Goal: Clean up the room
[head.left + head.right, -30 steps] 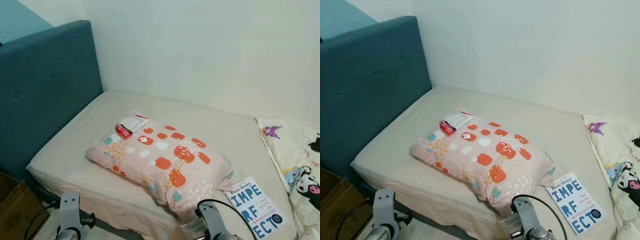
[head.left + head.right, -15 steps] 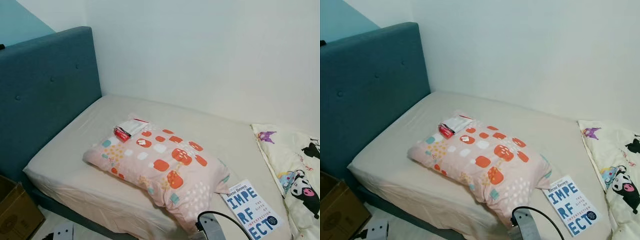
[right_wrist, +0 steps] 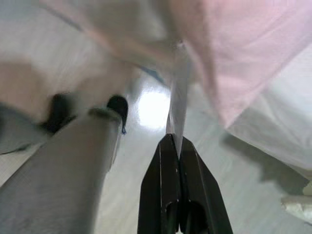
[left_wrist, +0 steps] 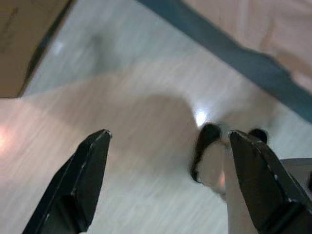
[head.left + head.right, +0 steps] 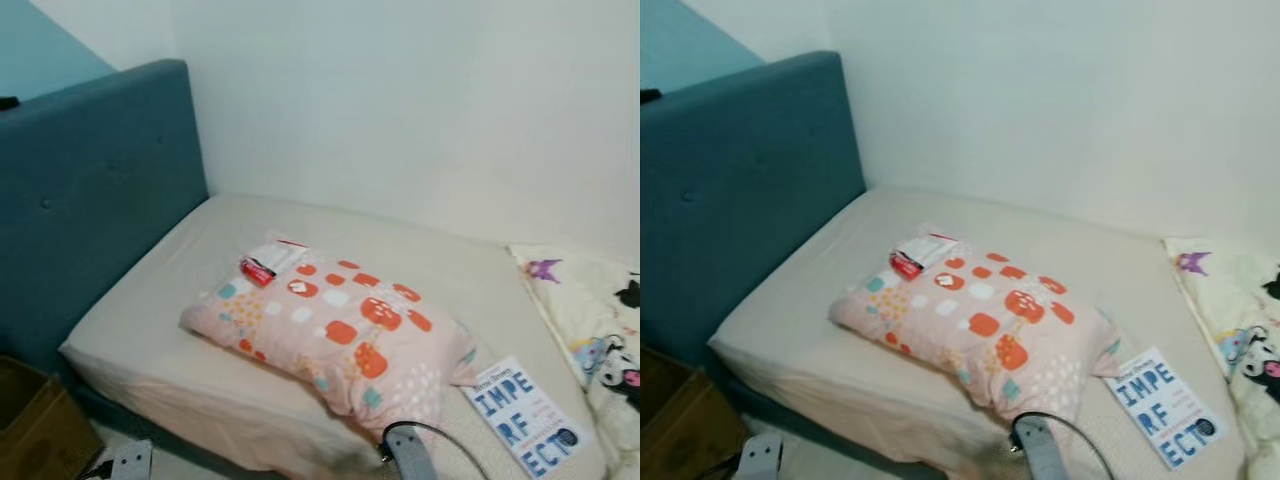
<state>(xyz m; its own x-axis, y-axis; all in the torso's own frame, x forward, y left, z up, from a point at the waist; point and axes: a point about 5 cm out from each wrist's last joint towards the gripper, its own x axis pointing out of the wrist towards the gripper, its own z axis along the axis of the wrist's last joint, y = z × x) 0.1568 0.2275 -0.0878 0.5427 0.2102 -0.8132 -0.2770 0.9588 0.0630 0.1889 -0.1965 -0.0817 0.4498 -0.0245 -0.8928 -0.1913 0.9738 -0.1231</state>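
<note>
Box (image 5: 30,420): brown cardboard, on the floor by the bed's left corner
Left gripper (image 4: 165,175): hangs low over bare floor; fingers wide apart, holding nothing
Bed (image 5: 150,300): red packet (image 5: 258,271) and papers lie at the pillow's far edge; pillow (image 5: 335,335) askew; book (image 5: 525,418) just beside it; cartoon blanket (image 5: 600,340) at the right
Progress: little tidied, by the look; all of it left
Right gripper (image 3: 178,161): fingers pressed together on a thin pale sheet (image 3: 178,97)

A home bedroom: bed (image 5: 200,300), pillow (image 5: 330,335), headboard (image 5: 90,200).
</note>
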